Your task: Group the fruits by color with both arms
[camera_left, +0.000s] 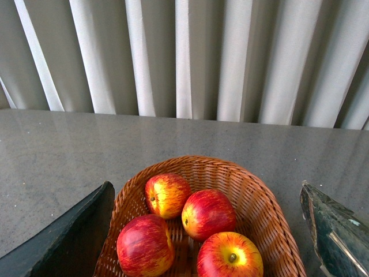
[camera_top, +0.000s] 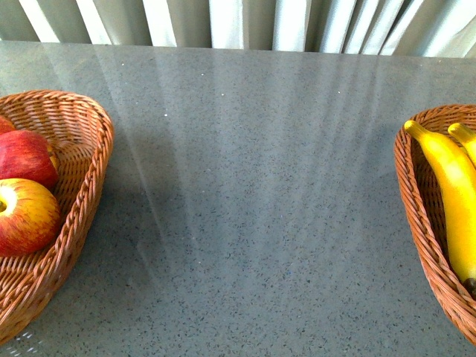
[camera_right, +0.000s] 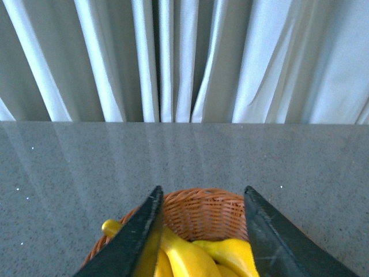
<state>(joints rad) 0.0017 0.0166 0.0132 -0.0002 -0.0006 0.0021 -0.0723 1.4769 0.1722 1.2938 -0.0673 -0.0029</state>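
- Left gripper (camera_left: 204, 231): jaws spread wide, nothing between them, hanging above the left basket (camera_left: 262, 208); only the two jaw tips show at the picture's lower corners, arm itself not visible.
- Right gripper (camera_right: 202, 231): jaws also apart and empty, fairly wide, framing the right basket (camera_right: 202, 210) below; only the inner jaw faces show.
- Apples (camera_left: 207, 213): four in the left wrist view, all inside the left basket, packed close and touching; red with yellow streaks, the nearest one stem-up.
- Front view puts that basket at the bench's left edge, cut by the frame; only parts of three apples (camera_top: 26, 216) show there.
- Bananas (camera_right: 190, 257): in the right basket, at least two or three, partly behind the gripper jaws in the wrist view.
- Front view shows two bananas (camera_top: 454, 193) in the basket at the bench's right edge, basket cut off by the frame.
- Bench (camera_top: 253, 208): grey speckled top between the baskets carries no loose fruit in any view.
- Judgement: sort looks finished or nearly so; reds left, yellows right, both grippers empty. Nothing left to pick that I can see.
- Hidden: outer halves of both baskets, exact banana count, near bench edge below the front view, both arms. Stray fruit off-frame cannot be ruled out.
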